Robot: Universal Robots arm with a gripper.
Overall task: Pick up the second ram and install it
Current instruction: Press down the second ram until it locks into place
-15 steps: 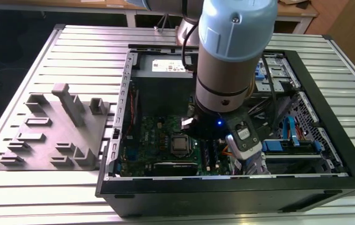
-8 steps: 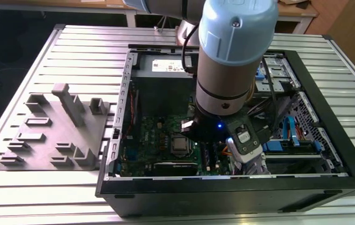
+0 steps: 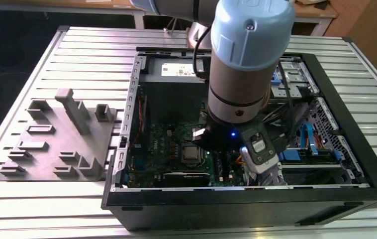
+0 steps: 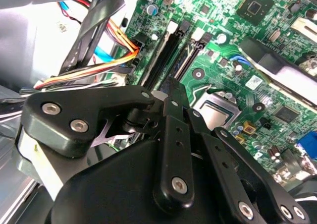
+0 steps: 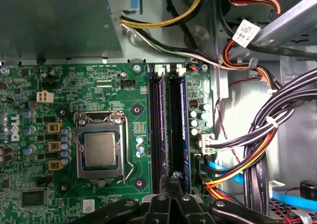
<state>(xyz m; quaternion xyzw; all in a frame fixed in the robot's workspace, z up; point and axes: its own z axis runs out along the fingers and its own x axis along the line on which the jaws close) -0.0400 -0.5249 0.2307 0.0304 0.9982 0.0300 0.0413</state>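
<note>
Open computer case (image 3: 347,149) lying on the slatted metal tabletop (image 3: 89,45), toward the exterior view's right edge. Grey moulded fixture (image 3: 55,144) just beside the case, near the tabletop's edge on the exterior view's left. Arm (image 3: 241,74) reaching down into the case over the green motherboard (image 3: 155,144).

In both wrist views, gripper (image 5: 173,178) (image 4: 171,92) narrow, fingertips (image 5: 170,180) drawn together to a point, low over the middle of the black memory slots (image 5: 157,130). Cannot tell whether anything thin sits pinched between the tips.

Second ram (image 5: 183,127) seen edge-on in the first wrist view as a thin blue-green strip, upright in the slot farthest from the processor socket (image 5: 99,152), running the slot's whole length. Gripper tips just beside its middle; contact not clear.

Bundle of black, orange and yellow cables (image 5: 257,149) on the far side of the slots from the socket, against the case wall. Grey power supply box (image 5: 59,21) beyond the motherboard's edge.
</note>
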